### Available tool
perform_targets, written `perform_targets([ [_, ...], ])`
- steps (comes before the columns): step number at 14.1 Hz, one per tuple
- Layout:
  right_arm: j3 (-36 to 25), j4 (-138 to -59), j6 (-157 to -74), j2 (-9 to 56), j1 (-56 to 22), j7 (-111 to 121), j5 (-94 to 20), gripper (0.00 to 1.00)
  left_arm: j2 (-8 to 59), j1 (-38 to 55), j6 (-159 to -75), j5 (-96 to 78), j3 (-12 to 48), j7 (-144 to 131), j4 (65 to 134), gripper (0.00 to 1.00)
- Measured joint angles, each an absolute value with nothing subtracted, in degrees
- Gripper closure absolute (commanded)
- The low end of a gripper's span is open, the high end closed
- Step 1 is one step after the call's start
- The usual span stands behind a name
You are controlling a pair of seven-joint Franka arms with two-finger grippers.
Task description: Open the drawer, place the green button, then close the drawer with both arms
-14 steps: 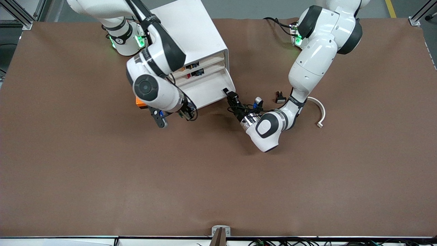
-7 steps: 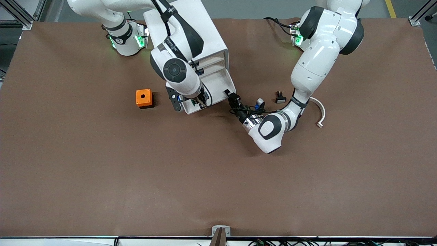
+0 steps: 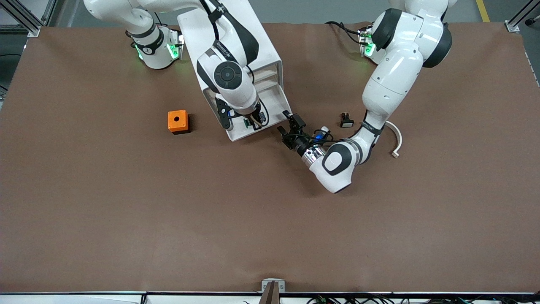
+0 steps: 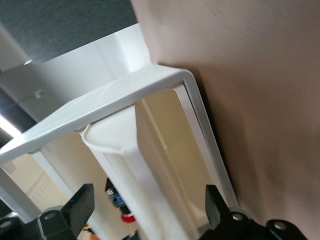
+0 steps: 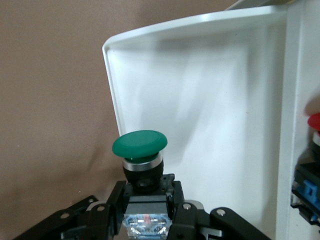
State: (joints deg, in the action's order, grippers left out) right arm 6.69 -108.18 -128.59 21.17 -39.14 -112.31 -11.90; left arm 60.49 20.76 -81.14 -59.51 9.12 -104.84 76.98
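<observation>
Brown tabletop, drawer (image 3: 270, 110) already sitting pulled out — the right gripper (image 5: 148, 200) is clamping the button (image 5: 140, 150) over it, not dropping it yet. Left gripper (image 3: 291, 128) is hovering open-fingered by the drawer's front corner, closing still to come.

Robotics laboratory test bench. Two white arms (image 3: 392, 84) are mounted at the edge of a table (image 3: 126, 211) covered in brown matting, with aluminium framing (image 3: 25, 21) at its corners, grey floor with a yellow line (image 3: 483, 10), and loose cables (image 3: 358, 299) along the table edge.
</observation>
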Motion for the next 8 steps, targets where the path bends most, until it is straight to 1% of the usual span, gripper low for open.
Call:
perform_targets([
  [1, 6.7, -108.4, -129.3, 21.2, -39.2, -112.7, -11.9, 0.73, 60.1, 20.3, -81.1, -59.5, 9.1, -102.5, 76.1, 0.01],
  [3, 6.7, -109.0, -130.6, 21.2, -39.3, -113.3, -11.9, 0.64, 59.4, 19.6, -81.1, -57.7, 9.1, -97.3, 74.3, 0.01],
  [4, 6.7, -109.3, -130.9, 21.3, -39.4, -113.4, -11.9, 0.57, 59.2, 19.4, -81.1, -56.2, 9.1, -94.4, 73.4, 0.01],
  [5, 6.7, -109.4, -131.0, 21.5, -39.4, -113.4, -11.9, 0.52, 59.0, 19.4, -81.1, -54.5, 9.1, -91.0, 72.4, 0.01],
  [6, 6.7, -109.5, -131.0, 21.6, -39.4, -113.4, -11.9, 0.44, 58.8, 19.4, -81.1, -52.8, 9.1, -87.5, 71.4, 0.01],
  [7, 6.7, -109.6, -131.0, 21.7, -39.4, -113.4, -11.9, 0.38, 58.6, 19.4, -81.2, -51.2, 9.1, -83.9, 70.4, 0.01],
  [8, 6.7, -109.7, -131.0, 21.7, -39.4, -113.5, -11.9, 0.29, 58.4, 19.5, -81.5, -49.7, 8.8, -80.7, 69.3, 0.01],
])
